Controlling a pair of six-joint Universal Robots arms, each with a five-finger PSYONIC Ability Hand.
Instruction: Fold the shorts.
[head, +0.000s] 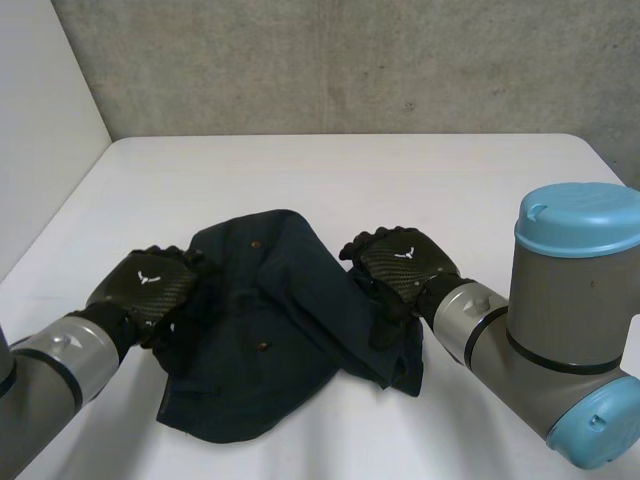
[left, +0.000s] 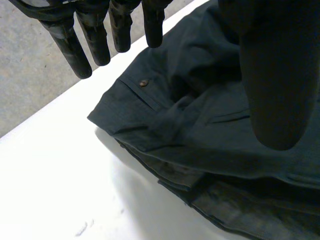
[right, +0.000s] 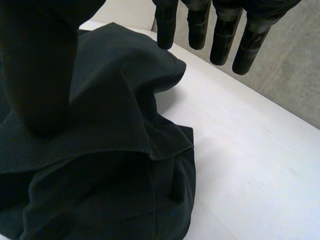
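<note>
Dark, rumpled woven shorts (head: 270, 330) lie heaped on the smooth white table (head: 400, 180), small round studs showing. Left hand (head: 150, 290) sits at their left edge, right hand (head: 400, 265) at the right edge. Fingers (left: 95, 45) of both are straight, grasping nothing.

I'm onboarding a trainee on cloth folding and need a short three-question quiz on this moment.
1. True or false: the shorts lie flat and neatly folded.
2. In the head view, which one is at the right side of the shorts: A) left robot hand or B) right robot hand?
3. Fill in: in the wrist views, each robot hand's fingers are ____ (straight or curled).
Key: 1 false, they are crumpled; 2 B; 3 straight.
</note>
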